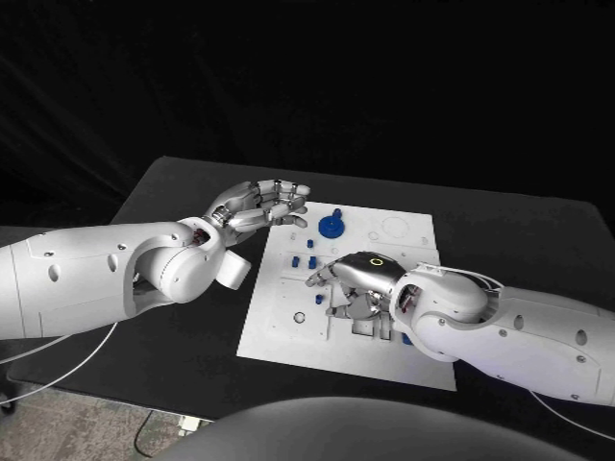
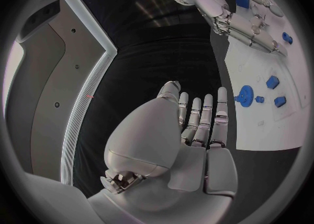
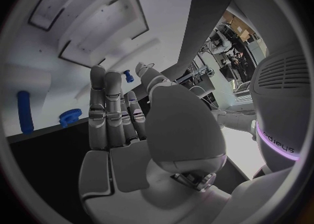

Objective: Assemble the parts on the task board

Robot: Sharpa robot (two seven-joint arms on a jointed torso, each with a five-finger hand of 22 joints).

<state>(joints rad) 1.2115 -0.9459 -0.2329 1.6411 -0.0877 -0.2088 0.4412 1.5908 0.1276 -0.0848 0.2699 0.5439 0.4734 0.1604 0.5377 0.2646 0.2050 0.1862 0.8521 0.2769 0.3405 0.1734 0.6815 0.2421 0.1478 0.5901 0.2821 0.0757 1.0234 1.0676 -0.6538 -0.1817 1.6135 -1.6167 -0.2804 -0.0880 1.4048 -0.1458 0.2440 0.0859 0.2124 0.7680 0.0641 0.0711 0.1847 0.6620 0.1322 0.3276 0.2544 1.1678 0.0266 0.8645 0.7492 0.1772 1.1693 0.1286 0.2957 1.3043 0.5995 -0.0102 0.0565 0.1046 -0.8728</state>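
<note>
Looking at the task board, you see the right hand low over its middle, seemingly holding nothing; the small blue parts lie just beyond it. The left hand hovers open off the far left corner.

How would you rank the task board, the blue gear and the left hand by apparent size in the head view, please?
1. task board
2. left hand
3. blue gear

The hand is raised nearer the camera, but the order is plain.
</note>
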